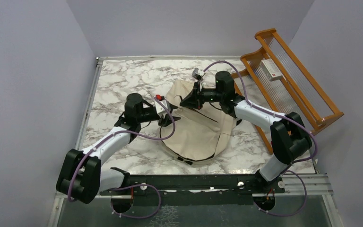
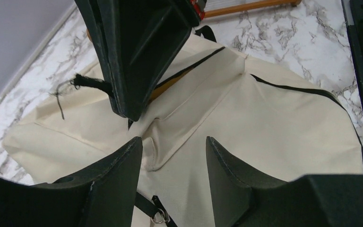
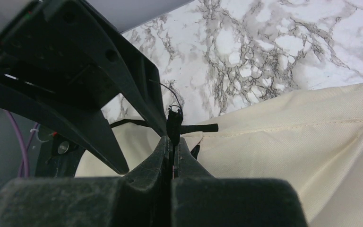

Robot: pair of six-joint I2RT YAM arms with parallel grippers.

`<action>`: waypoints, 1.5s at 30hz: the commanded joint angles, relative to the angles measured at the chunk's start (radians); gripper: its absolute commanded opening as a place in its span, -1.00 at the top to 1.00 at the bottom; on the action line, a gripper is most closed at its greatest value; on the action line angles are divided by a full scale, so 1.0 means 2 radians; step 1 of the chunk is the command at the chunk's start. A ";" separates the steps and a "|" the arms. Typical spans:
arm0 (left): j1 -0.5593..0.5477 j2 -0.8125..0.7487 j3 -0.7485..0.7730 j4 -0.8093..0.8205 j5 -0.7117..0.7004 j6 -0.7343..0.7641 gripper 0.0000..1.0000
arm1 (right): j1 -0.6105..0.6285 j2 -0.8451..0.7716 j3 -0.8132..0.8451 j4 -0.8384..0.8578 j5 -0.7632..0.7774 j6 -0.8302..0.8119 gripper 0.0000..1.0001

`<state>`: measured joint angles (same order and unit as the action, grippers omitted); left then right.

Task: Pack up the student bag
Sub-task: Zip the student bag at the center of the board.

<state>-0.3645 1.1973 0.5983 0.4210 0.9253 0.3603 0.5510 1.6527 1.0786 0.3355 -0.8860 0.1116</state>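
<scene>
Student bag lies flat on the marble table, mid-surface, between the two arms. It looks closed, with nothing packed yet, so my read is that the opening step is in hand.

The left gripper hovers just above the cream fabric with its jaws apart, holding nothing. The right gripper sits at the bag's far edge, just beyond the left one, with its jaws pinched tight.

What it has is a small black tab with frayed threads, a zip pull by the look of it.

Next call, I'd say: the left closes on the fabric to brace it while the right draws the tab along the zip line, low and steady so it doesn't slip free.
</scene>
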 commanded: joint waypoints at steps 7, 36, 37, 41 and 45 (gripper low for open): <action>-0.006 0.065 0.022 0.007 -0.070 0.032 0.07 | 0.005 -0.033 -0.003 0.053 -0.028 0.016 0.99; -0.006 0.068 0.037 0.010 -0.036 0.107 0.11 | 0.005 -0.034 -0.021 0.054 -0.027 0.023 0.99; -0.005 0.072 0.040 0.010 -0.034 0.108 0.11 | 0.004 -0.034 -0.021 0.055 -0.027 0.024 0.99; -0.006 0.096 0.053 0.009 -0.034 0.107 0.17 | 0.005 -0.035 -0.025 0.058 -0.026 0.028 0.99; -0.006 0.105 0.059 0.001 -0.040 0.108 0.52 | 0.005 -0.039 -0.030 0.061 -0.022 0.035 0.99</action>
<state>-0.3771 1.3800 0.6830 0.4244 0.8352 0.5503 0.5507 1.6417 1.0283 0.3878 -0.8860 0.1425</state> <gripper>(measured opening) 0.342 0.024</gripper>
